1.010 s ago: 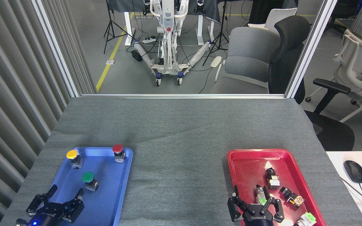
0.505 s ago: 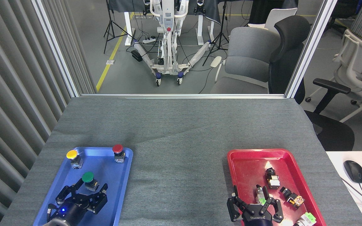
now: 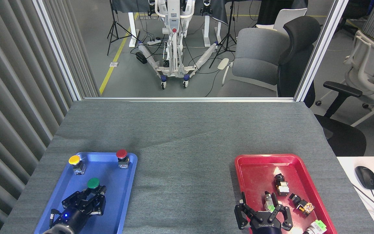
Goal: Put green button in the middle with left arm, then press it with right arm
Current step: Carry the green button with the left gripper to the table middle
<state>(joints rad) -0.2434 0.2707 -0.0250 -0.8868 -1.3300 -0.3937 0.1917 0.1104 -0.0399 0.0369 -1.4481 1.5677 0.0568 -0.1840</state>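
The green button (image 3: 93, 183) sits in the blue tray (image 3: 122, 195), its base between the fingers of our left hand (image 3: 91, 196), which has closed around it. Beyond that hand stand the yellow button (image 3: 74, 160) and red button (image 3: 121, 154). Our right hand (image 3: 263, 213) hangs spread open over the red tray (image 3: 255, 169), well apart across the table (image 3: 187, 136).

Left pincer (image 3: 91, 194) around green button (image 3: 93, 183) in blue tray (image 3: 122, 195); right pincer (image 3: 264, 213) spread.

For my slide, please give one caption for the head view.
Left gripper closes around the green button in the blue tray; right gripper waits open.
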